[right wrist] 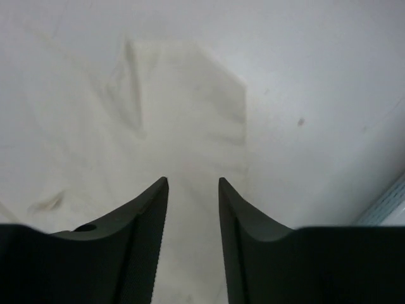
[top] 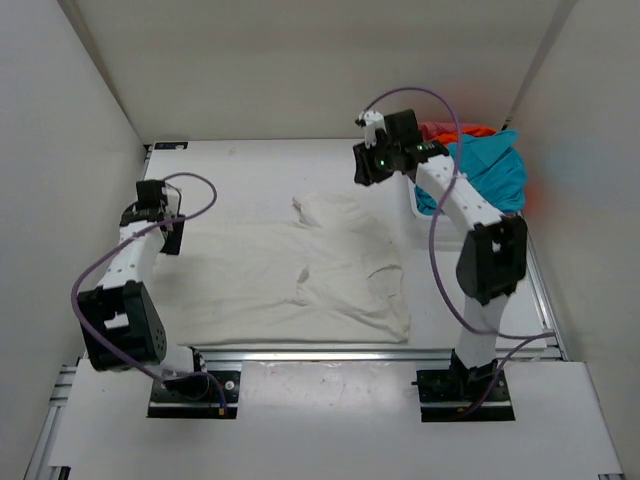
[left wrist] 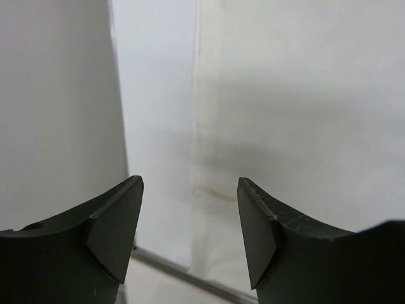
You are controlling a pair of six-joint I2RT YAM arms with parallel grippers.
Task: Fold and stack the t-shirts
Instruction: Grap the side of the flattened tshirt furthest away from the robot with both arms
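The white t-shirt [top: 290, 275] lies spread on the table, its sleeve [top: 325, 208] pointing to the far side. My left gripper [top: 160, 235] is open and empty above the shirt's left edge [left wrist: 197, 158]. My right gripper [top: 368, 165] is open and empty, raised above the far sleeve [right wrist: 190, 107]. The teal-blue t-shirt [top: 490, 170], the orange one [top: 525, 188] and the pinkish-red one [top: 445, 130] lie heaped at the far right.
A white mesh basket [top: 418, 205] holds the heap of coloured shirts at the right edge. White walls stand close on the left, back and right. An aluminium rail [top: 300, 355] runs along the table's near edge, also seen in the left wrist view [left wrist: 183, 272].
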